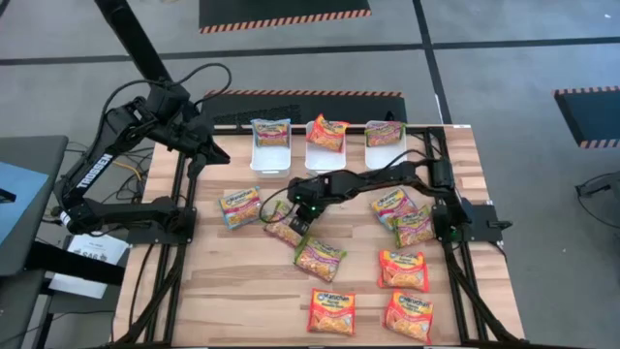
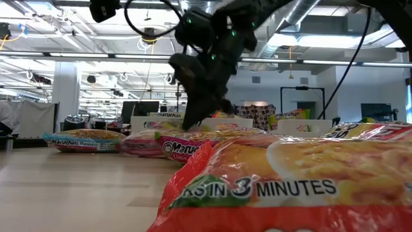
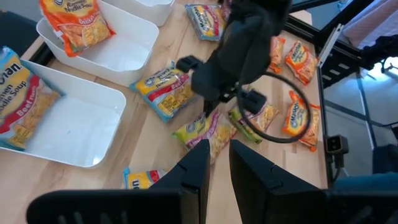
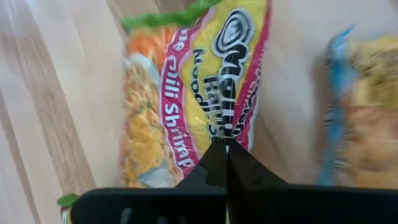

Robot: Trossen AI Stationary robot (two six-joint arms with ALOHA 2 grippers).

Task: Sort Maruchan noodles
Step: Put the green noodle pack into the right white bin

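Observation:
Several Maruchan noodles packets lie flat on the wooden table (image 1: 223,291). My right gripper (image 1: 297,221) is shut on a yellow-and-pink packet (image 1: 281,229) near the table's middle, printed "Lime Chili Shrimp" (image 4: 186,93). A blue-and-yellow packet (image 1: 239,206) lies just left of it and a green one (image 1: 320,257) just nearer. My left gripper (image 1: 218,153) hangs high over the far left of the table. Its fingers (image 3: 199,158) stand a little apart with nothing between them. My right gripper pinches the yellow-and-pink packet at its edge (image 4: 219,127), between the tips of its two fingers. The fingers slant down onto it from the table's right side. In the low view the packet's body (image 2: 177,145) seems to lie on the table.
Three white trays stand in a row at the far edge, each with one packet: left (image 1: 270,155), middle (image 1: 326,155), right (image 1: 385,155). A blue-and-yellow packet and a green-yellow one lie at the right, orange ones (image 1: 331,310) (image 1: 407,291) toward the near edge. Bare wood shows at the near left.

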